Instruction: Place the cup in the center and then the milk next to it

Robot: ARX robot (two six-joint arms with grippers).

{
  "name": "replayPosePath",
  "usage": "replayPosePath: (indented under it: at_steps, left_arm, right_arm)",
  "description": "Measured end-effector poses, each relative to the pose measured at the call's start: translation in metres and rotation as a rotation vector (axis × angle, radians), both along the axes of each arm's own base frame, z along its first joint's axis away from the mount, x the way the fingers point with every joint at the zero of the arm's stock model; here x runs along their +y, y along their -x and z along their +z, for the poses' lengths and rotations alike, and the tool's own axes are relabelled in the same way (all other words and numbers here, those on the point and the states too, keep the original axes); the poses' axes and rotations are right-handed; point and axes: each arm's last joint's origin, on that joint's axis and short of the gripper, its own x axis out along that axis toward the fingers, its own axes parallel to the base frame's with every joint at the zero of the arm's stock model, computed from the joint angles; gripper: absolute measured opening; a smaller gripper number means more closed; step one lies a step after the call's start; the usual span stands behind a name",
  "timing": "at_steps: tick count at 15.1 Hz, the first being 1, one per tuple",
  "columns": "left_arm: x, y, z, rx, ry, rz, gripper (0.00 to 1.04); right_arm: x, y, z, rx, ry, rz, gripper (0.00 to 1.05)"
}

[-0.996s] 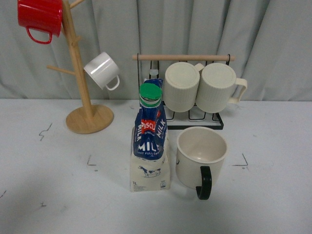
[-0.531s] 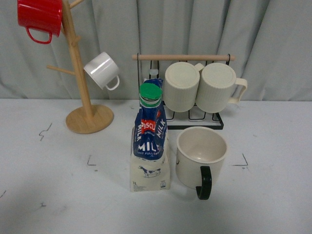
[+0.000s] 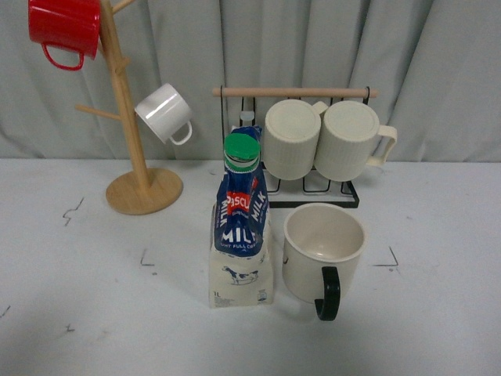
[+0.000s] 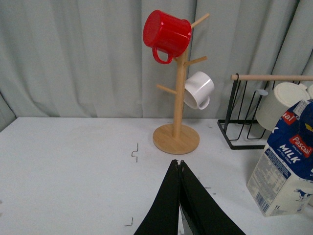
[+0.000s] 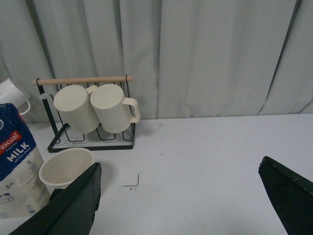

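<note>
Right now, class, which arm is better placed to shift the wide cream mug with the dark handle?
Probably right: the cream mug stands right of the tall blue milk carton, and the right gripper is open.

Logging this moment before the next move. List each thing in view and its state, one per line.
cup: upright, empty, handle toward camera
milk: upright, cap on, beside the cup
ribbed mugs: lying on the wire rack
red mug: hung on the mug tree
white cup: hung on the mug tree
left pincer: shut, empty
right pincer: open, empty
</note>
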Motion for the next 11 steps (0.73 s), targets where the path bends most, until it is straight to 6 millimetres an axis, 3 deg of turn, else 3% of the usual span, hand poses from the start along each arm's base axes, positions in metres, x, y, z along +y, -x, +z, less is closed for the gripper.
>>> replayPosePath:
  at_steps: [2,9,10,11]
  left_arm:
    - [0.0000,0.0000,0.0004,-0.004,0.000,0.000,0.05]
    - [0.0000,0.0000,0.0004,-0.004,0.000,0.000,0.90]
    - [0.0000,0.0000,0.0004,-0.004,-0.001,0.000,1.00]
    - [0.0000,0.0000,0.0004,-0.004,0.000,0.000,0.97]
  right_arm:
    - [0.0000,0.0000,0.0000,0.000,0.000,0.000,0.98]
    - [0.0000,0.0000,0.0000,0.000,0.000,0.000,0.98]
    - [0.0000,0.0000,0.0000,0.000,0.000,0.000,0.98]
    - [0.0000,0.0000,0.0000,0.000,0.000,0.000,0.98]
